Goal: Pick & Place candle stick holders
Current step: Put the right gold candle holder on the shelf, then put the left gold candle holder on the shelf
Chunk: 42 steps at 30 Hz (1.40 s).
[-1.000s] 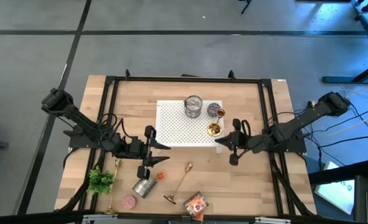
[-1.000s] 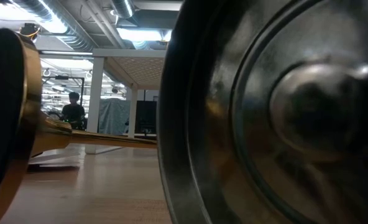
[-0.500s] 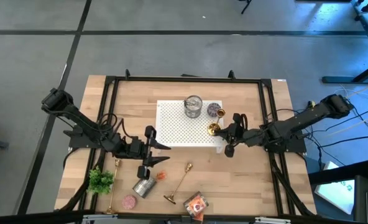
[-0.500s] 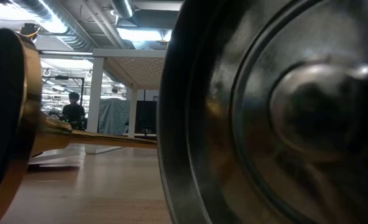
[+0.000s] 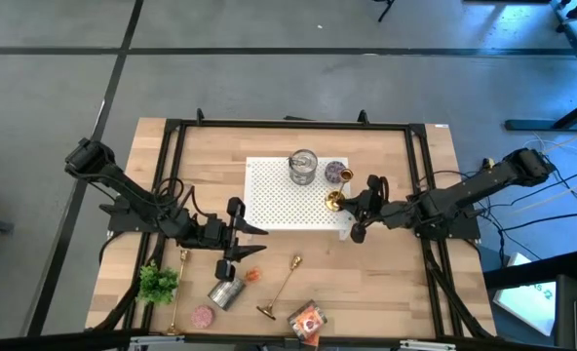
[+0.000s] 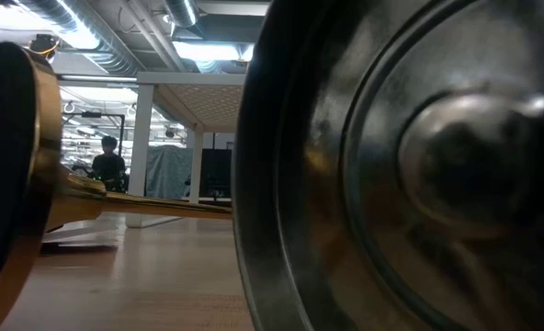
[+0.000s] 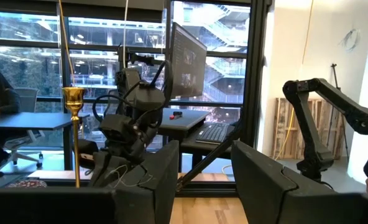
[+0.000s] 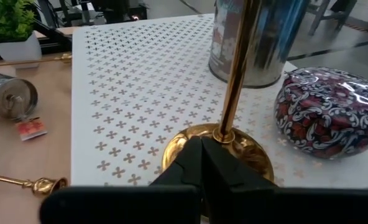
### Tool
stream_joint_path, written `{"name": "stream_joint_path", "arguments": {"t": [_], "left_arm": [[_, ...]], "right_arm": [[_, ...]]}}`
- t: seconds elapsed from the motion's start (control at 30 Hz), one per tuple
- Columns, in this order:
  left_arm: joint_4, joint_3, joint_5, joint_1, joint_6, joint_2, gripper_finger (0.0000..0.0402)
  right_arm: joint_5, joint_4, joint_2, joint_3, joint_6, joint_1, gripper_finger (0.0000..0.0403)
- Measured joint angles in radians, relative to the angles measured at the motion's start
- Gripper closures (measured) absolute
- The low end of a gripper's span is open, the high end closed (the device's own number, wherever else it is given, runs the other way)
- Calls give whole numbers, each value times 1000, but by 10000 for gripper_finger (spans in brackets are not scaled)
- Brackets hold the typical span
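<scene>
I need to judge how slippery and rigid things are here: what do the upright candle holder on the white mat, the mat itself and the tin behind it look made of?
Upright candle holder: polished brass-coloured metal, by its mirror-like gold stem and base. White mat: looks like thin perforated sheet, plastic or painted metal, with cross-shaped cutouts; which one is unclear. Tin: shiny silver metal, with reflections.
</scene>
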Motion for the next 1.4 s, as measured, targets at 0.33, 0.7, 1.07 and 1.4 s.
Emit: {"name": "stream_joint_path", "arguments": {"t": [0.33,0.7,1.07,1.4], "left_arm": [[0,0,0,0,0,0,258],[0,0,0,0,0,0,258],[-1,0,0,-4,1,0,258],[-1,0,136,-4,2,0,258]], "right_arm": [[41,-2,0,0,18,0,402],[51,-6,0,0,21,0,402],[-60,-12,0,0,18,0,402],[-364,50,0,0,-60,1,400]]}}
